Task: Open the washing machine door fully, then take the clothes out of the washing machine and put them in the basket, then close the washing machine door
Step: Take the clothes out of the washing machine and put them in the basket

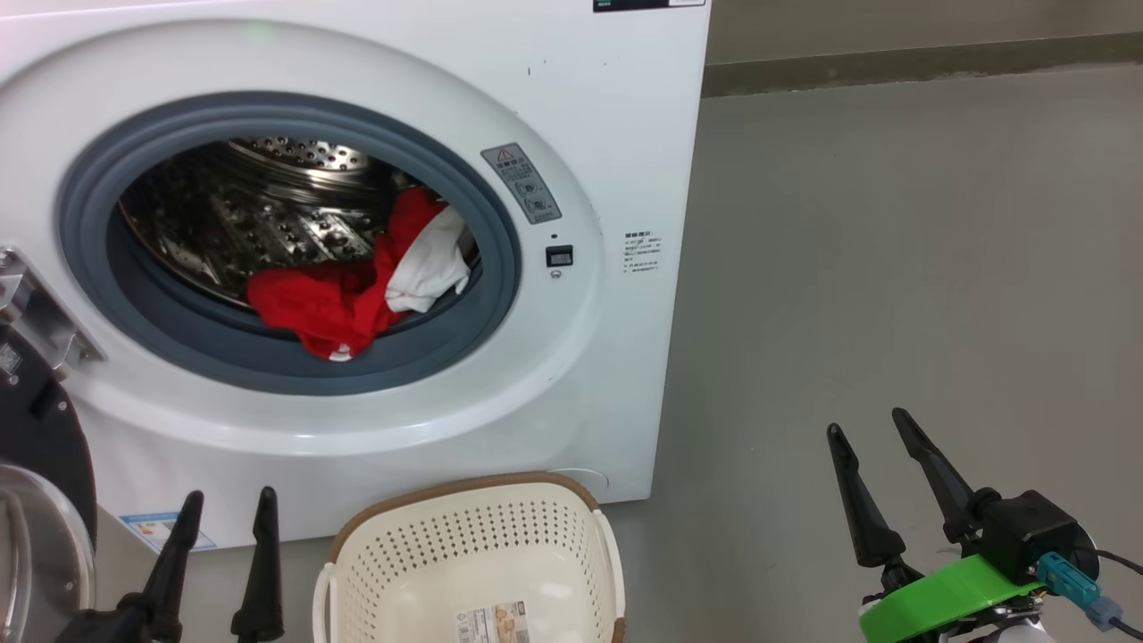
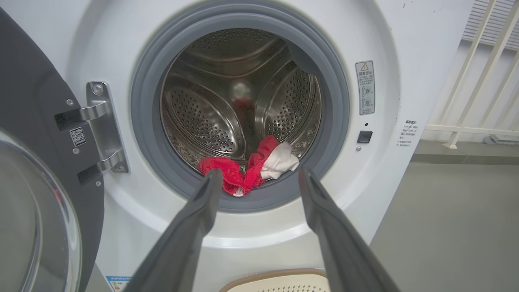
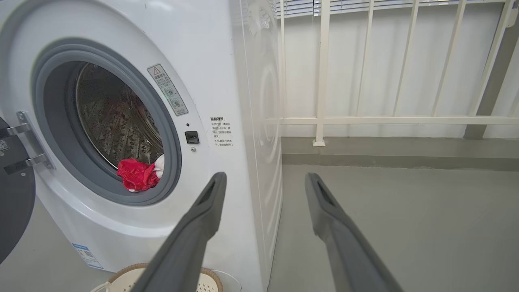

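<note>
Washing machine door (image 2: 40,162) is hanging swung open at the far left, black rim and glass bowl facing out, attached by a metal hinge (image 2: 101,125) to the front panel. Left gripper (image 1: 229,498) is hovering near the bottom left, low in front of the machine, fingers spread apart, gripping nothing, pointing toward the opening. Washing machine (image 1: 580,134) is standing on a smooth grey concrete floor (image 1: 893,268), white body, grey rubber ring (image 1: 500,286) circling the mouth, perforated steel drum (image 1: 223,223) showing inside. Clothes (image 1: 348,286) are lying at the front lip of the drum, toward the lower right of the opening; red cloth is spilling onto the rubber ring, a white piece is resting against its right side. A warning sticker (image 1: 522,183) and a small dark latch (image 1: 559,256) are sitting on the panel right of the ring. Basket (image 1: 464,487) is sitting on the floor just in front of the machine, below the opening, between the two grippers, label sticker on its floor. Right gripper (image 1: 868,423) is hovering further right over bare floor, well apart from the machine, fingers parted and released, a green band (image 1: 946,594) wrapping its wrist. White railing (image 3: 385,120) is running along the far wall behind the machine's right side, above a low grey ledge (image 3: 385,152).
</note>
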Motion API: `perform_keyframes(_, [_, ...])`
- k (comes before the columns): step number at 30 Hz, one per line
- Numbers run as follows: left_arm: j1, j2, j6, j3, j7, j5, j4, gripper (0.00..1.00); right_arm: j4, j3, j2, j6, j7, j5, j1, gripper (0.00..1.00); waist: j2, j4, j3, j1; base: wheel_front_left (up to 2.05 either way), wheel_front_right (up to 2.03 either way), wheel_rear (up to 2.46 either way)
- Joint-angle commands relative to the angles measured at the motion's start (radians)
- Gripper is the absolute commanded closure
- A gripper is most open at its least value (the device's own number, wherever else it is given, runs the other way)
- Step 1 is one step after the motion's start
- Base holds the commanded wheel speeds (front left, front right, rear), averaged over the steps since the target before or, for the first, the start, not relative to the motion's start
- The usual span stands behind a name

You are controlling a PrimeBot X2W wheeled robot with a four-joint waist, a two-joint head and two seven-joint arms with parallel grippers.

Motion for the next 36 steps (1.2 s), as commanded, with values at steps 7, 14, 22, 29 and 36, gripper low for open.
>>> perform_keyframes(7, [-0.027,0.003,0.004,0.042,-0.005,0.005,-0.044,0.00,-0.031,0.029,-0.020,0.005,-0.006,-0.002,-0.032,0.00,0.0000,-0.003,0.009,0.0000,0.14,-0.14,0.00])
perform_keyframes(14, [-0.032,-0.007,0.001,0.048,-0.005,0.013,-0.059,0.00,-0.036,0.028,-0.022,0.005,-0.006,-0.006,-0.035,0.00,0.0000,0.002,0.023,0.0000,0.00,0.00,0.00])
perform_keyframes(22, [-0.044,-0.017,0.001,0.056,-0.005,0.023,-0.052,0.00,-0.041,0.033,-0.022,0.005,-0.006,-0.009,-0.044,0.00,0.0000,0.016,0.041,0.0000,0.00,0.00,0.00])
perform_keyframes(29, [-0.088,-0.026,0.012,0.053,-0.005,0.039,-0.047,0.00,-0.053,0.030,-0.025,0.005,-0.006,-0.011,-0.059,0.00,0.0000,0.039,0.082,0.0000,0.00,0.00,0.00])
perform_keyframes(36, [-0.190,-0.035,0.031,0.046,-0.005,0.039,-0.015,0.00,-0.070,0.030,-0.033,0.005,-0.006,-0.017,-0.091,0.00,0.0000,0.067,0.150,0.0000,0.00,0.00,0.00])
